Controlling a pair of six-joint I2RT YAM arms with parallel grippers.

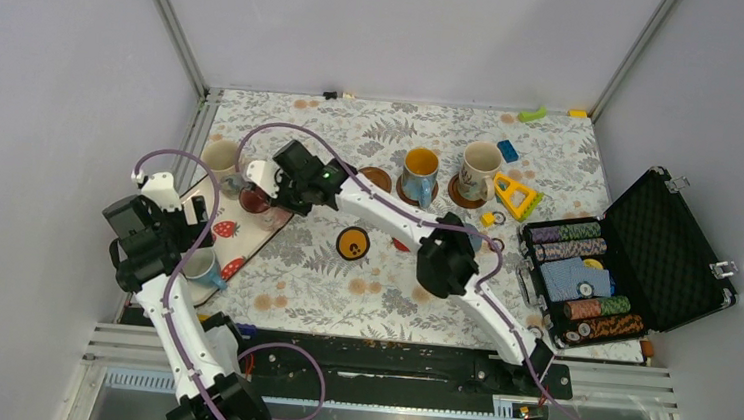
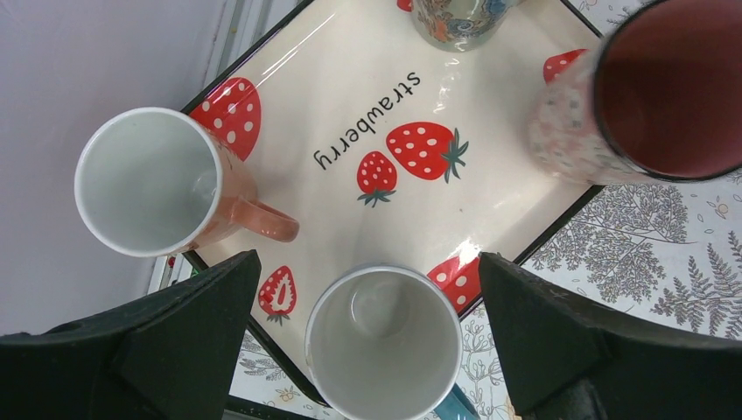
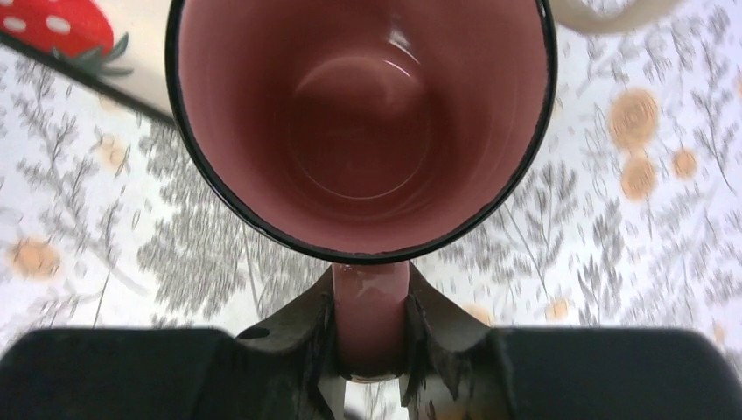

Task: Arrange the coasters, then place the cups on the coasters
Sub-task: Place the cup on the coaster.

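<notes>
My right gripper is shut on the handle of a cup with a dark red inside and a black rim. In the top view this cup is at the right edge of the strawberry tray. My left gripper is open, with a white-inside cup between its fingers, untouched. A pink cup stands on the tray. The blue cup and a cream cup stand on coasters. A brown coaster and an orange coaster lie bare.
An open black case of poker chips lies at the right. Small yellow and blue toys lie beside the cream cup. Another cream cup stands at the tray's far end. A metal frame post rises at the back left.
</notes>
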